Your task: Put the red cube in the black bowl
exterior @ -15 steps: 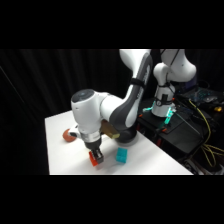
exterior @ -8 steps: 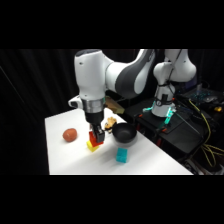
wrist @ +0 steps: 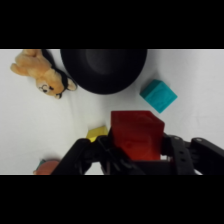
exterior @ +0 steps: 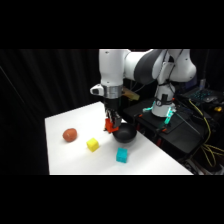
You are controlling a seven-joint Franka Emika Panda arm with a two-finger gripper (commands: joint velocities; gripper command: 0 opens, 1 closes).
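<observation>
From my station I am seeing the gripper (exterior: 112,123) hanging above the white table (exterior: 75,160), its fingers clamping the red cube (wrist: 136,135) between them, so the cube is sitting off the table in the air. In the side view the red cube (exterior: 108,125) is showing as a small red-orange patch at the fingertips, just beside the left rim of the black bowl (exterior: 123,134) and a little above it; I cannot tell whether the two are touching. The black bowl is resting on the table near its far right edge. Through the wrist view I am looking down past the held cube at the black bowl (wrist: 104,69), which is lying beyond the cube towards the top of that picture, with a strip of bare table between them. A cyan cube (exterior: 122,155) is sitting on the table in front of the bowl, and in the wrist view the cyan cube (wrist: 158,95) is showing just right of the bowl's rim, apart from it. A yellow cube (exterior: 92,144) is lying left of the bowl, and a dull red ball (exterior: 70,134) is resting further left, well apart from the bowl. In the wrist view a small tan plush toy (wrist: 42,75) is lying against the bowl's left side, and the yellow cube (wrist: 97,133) is peeking out just beside the red cube's lower left edge
</observation>
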